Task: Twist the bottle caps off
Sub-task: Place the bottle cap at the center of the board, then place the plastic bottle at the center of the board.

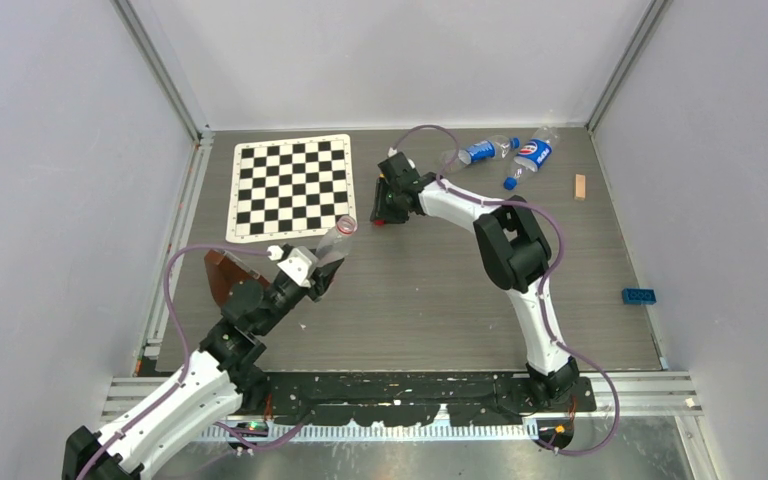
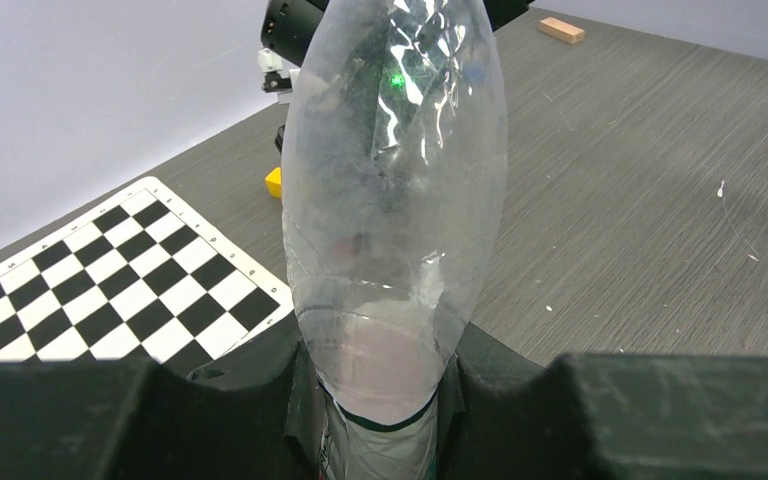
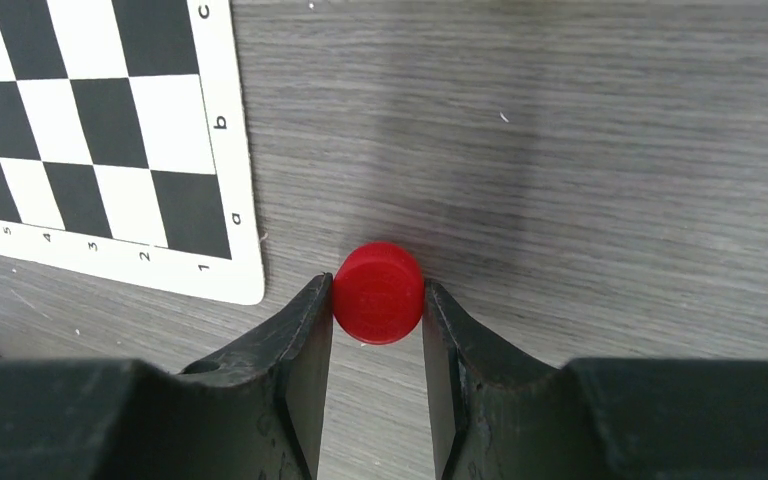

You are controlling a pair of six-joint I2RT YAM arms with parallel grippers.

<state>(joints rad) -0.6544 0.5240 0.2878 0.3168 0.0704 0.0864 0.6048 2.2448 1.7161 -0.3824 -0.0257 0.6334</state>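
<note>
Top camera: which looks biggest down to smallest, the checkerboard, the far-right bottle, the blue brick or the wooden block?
1. checkerboard
2. far-right bottle
3. blue brick
4. wooden block

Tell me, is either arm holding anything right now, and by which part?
Left jaws clamp the clear bottle around its body; right jaws pinch the red cap by its sides, off the bottle.

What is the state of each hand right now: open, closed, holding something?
Left hand: closed on the clear bottle.
Right hand: closed on the red bottle cap.
</note>
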